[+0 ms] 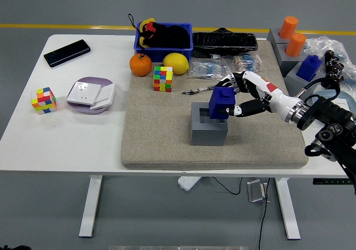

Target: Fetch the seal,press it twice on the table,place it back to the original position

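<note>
Right hand (pixel 236 97) grips the blue seal (pixel 221 103) — fingers closed round it — above the grey holder (pixel 207 132)

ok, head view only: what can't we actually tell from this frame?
- Whether the blue seal touches the grey holder: its own body hides the underside.
- The seal's far side: right hand fingers wrap it.
- Blue bin contents: a dark tangle, items indistinct.
- Left arm: outside the frame.

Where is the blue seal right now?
In the head view, the blue seal is right of centre, gripped in the right hand just above the grey holder block on the beige mat, below the pen.
</note>
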### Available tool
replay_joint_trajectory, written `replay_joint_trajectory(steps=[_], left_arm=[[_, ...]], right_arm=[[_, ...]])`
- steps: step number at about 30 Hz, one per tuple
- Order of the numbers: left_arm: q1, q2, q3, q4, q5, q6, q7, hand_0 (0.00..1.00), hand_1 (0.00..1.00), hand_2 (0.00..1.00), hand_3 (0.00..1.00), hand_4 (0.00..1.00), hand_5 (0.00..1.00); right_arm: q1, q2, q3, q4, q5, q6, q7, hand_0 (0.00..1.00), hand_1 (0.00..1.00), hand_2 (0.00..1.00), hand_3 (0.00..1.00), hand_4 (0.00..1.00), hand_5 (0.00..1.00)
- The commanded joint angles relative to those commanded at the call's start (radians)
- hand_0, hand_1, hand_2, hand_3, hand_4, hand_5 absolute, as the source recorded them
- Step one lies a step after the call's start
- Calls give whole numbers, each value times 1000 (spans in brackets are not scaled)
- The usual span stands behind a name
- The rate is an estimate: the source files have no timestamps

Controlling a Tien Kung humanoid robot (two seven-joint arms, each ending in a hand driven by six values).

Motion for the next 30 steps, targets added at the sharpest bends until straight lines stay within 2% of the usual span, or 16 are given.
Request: replay_joint_trajectory(steps=[9, 30], left_arm=[[1, -2, -6, 0, 11, -1, 3, 724, 696, 682, 750, 695, 251], [-3, -1, -17, 0, 26, -3, 8, 724, 696, 682, 750, 695, 249]], right_arm=[[30, 20, -43, -36, 17, 2, 7, 541, 405, 418, 424, 788, 2], [80, 36, -111, -90, 24, -5, 18, 538, 405, 417, 420, 783, 2]])
